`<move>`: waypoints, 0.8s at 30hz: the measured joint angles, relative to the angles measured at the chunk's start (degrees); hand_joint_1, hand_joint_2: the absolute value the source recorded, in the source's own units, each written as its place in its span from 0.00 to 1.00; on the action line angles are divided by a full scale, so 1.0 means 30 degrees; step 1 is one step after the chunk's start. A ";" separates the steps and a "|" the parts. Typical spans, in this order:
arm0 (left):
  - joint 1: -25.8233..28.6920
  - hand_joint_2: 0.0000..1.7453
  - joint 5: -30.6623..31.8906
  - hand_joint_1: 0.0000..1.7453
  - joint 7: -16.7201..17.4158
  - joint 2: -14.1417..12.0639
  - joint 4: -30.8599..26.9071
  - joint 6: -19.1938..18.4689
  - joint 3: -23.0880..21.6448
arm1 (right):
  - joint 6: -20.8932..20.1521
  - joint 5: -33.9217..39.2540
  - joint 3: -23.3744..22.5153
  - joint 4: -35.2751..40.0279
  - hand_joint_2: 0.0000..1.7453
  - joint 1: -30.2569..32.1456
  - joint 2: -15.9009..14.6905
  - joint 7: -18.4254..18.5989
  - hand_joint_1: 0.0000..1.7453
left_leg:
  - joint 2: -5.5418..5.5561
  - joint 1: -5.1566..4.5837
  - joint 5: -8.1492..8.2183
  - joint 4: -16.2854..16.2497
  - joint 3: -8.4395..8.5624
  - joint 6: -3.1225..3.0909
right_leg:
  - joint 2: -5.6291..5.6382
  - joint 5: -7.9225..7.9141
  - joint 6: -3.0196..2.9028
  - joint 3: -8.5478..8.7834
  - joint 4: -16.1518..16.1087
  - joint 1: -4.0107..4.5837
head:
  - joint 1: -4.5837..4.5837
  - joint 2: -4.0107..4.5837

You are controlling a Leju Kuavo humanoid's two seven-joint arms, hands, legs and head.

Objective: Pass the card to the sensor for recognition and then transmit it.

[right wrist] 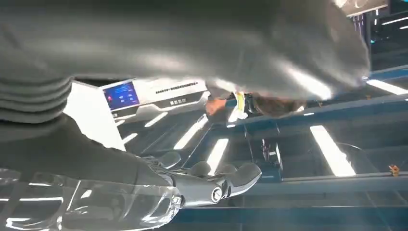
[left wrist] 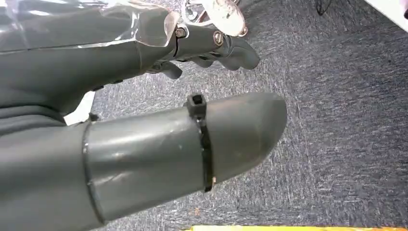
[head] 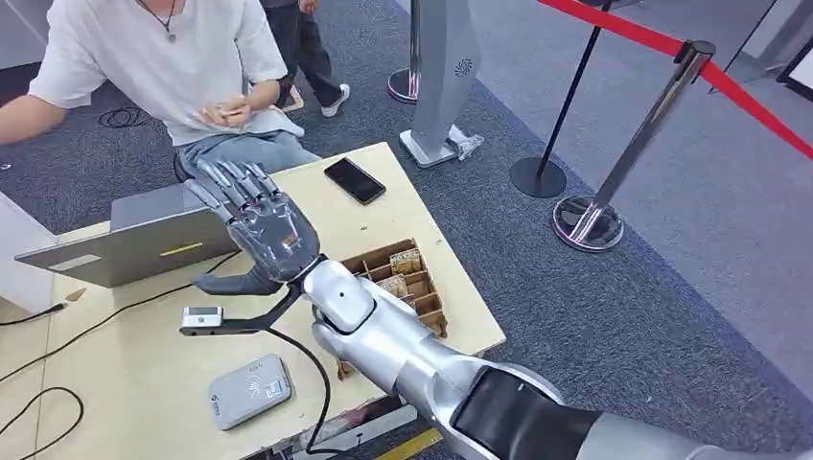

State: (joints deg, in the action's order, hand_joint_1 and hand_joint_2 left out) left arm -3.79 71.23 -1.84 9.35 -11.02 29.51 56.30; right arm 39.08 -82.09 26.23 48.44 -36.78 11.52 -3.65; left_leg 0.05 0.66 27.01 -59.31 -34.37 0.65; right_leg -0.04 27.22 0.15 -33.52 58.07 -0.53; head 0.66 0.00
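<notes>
1. Head view: the right hand hangs above the table, palm facing down and away, fingers spread and holding nothing. A card seems to sit in that person's hands, too small to be sure. The reader lies near the table's front edge, well apart from the hand. The risk: a thin card laid on an open palm slides off before the fingers curl.
2. Left wrist view: the left hand hangs over carpet, fingers extended, holding nothing.
3. Right wrist view: fingers extended, empty. Swinging toward the reader could snag the cable or clip the laptop.
</notes>
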 joint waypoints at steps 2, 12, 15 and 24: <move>-0.0001 0.00 -0.0029 0.00 -0.0051 0.0000 0.0000 0.0015 0.0044 | -0.0007 0.0029 0.0051 0.0007 0.00 0.0000 0.0000 -0.0015 0.00 | 0.0000 0.0000 0.0000 0.0000 0.0001 0.0000 | 0.0000 0.0000 0.0000 0.0000 0.0000 0.0000 | 0.0000 0.0000; 0.0006 0.00 -0.0211 0.00 -0.0065 0.0007 0.0000 0.0109 0.0270 | -0.0015 0.1420 0.0197 0.1339 0.00 0.0439 -0.0043 -0.0816 0.00 | -0.0003 0.0001 0.0000 0.0000 0.0004 0.0000 | 0.0002 0.0001 -0.0001 -0.0010 -0.0001 0.0000 | 0.0000 0.0000; 0.0021 0.00 -0.0255 0.00 -0.0065 0.0007 0.0000 0.0153 0.0284 | -0.0131 0.1734 0.0204 0.2274 0.00 0.0968 -0.0263 -0.0911 0.00 | -0.0001 -0.0001 0.0001 0.0000 0.0001 0.0000 | 0.0000 0.0004 0.0002 -0.0012 -0.0003 0.0000 | 0.0000 0.0000; 0.0095 0.00 -0.0415 0.00 -0.0364 0.0007 0.0000 0.0153 0.0299 | -0.0087 0.2361 0.0204 0.4773 0.00 0.2934 -0.1851 -0.1231 0.00 | 0.0004 -0.0003 0.0005 -0.0002 0.0000 -0.0003 | -0.0002 0.0004 0.0004 -0.0011 -0.0012 -0.0001 | 0.0000 0.0000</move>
State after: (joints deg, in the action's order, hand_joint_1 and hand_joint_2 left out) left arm -3.50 69.99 -2.93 9.38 -11.02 29.97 57.20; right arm 38.82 -75.01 26.84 62.76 -27.98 5.96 -7.34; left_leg 0.06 0.65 27.02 -59.31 -34.37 0.64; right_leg -0.04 27.23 0.16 -33.56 58.03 -0.53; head 0.66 0.00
